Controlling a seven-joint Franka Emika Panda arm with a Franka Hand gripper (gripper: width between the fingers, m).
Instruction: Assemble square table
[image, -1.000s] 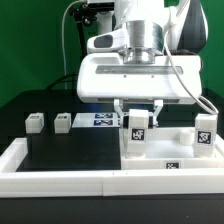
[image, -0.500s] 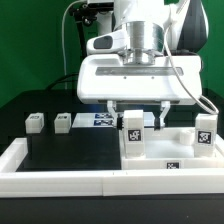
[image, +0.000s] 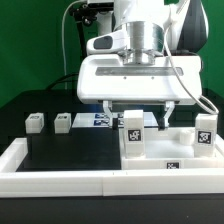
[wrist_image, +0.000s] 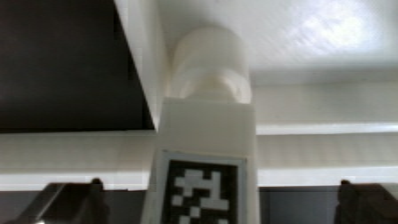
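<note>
The square table top (image: 160, 152) lies flat at the exterior view's right, with a small tag on its front edge. One white leg (image: 135, 134) stands upright on its near left part, and a second leg (image: 205, 130) stands at its far right. Two more legs (image: 36, 122) (image: 63, 121) lie on the black surface at the left. My gripper (image: 139, 110) hangs just above the first leg, open, with its fingers spread clear of both sides. In the wrist view the leg (wrist_image: 205, 120) rises between the two fingertips (wrist_image: 75, 198), which do not touch it.
The marker board (image: 100, 120) lies behind the leg, under the gripper. White rim bars (image: 60, 182) edge the black surface at the front and left. The arm's wide white hand body (image: 135, 78) hangs over the middle of the scene.
The fingers have spread apart from the sides of the upright leg, letting it go. The leg stays standing on the top.
</note>
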